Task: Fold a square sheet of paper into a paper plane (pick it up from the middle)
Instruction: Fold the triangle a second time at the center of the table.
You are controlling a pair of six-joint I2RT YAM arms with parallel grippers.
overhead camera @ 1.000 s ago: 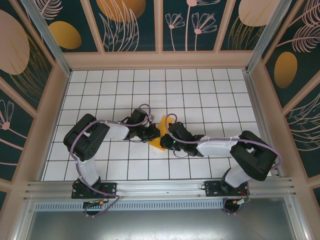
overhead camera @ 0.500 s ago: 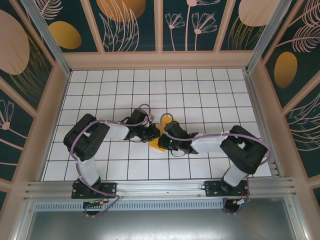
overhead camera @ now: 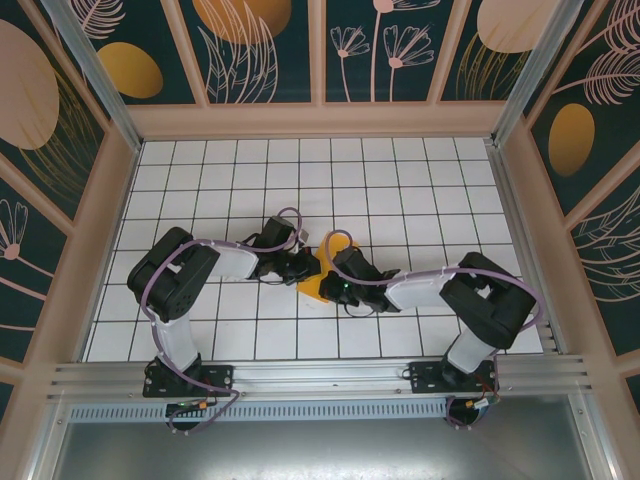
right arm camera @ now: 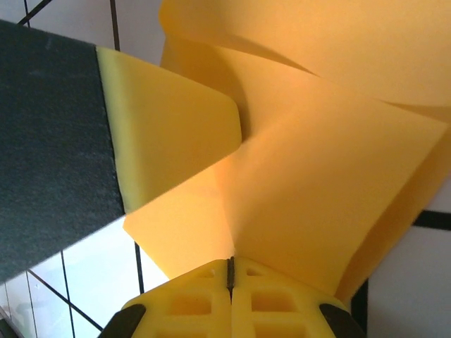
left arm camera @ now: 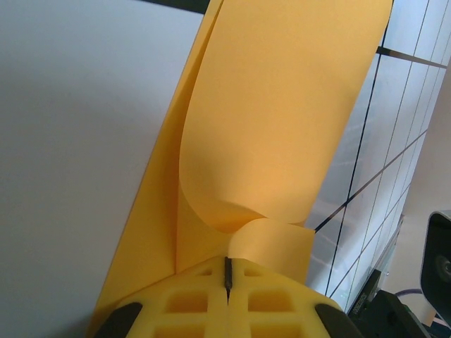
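pinching paper [left arm camera: 282, 105], both jaws closed

My sheet of paper [left arm camera: 282, 105] was plain orange-yellow, and the fingers on my left gripper [left arm camera: 227, 273] and right gripper [right arm camera: 230, 271] were a matching yellow. The table [overhead camera: 400, 190] was white tiles with dark grid lines. The wall panels [overhead camera: 270, 70] were dark teal with orange ovals and pale leaf outlines. My left arm [overhead camera: 175, 275] and right arm [overhead camera: 500, 305] were black and light grey, with purple cables [overhead camera: 290, 215].
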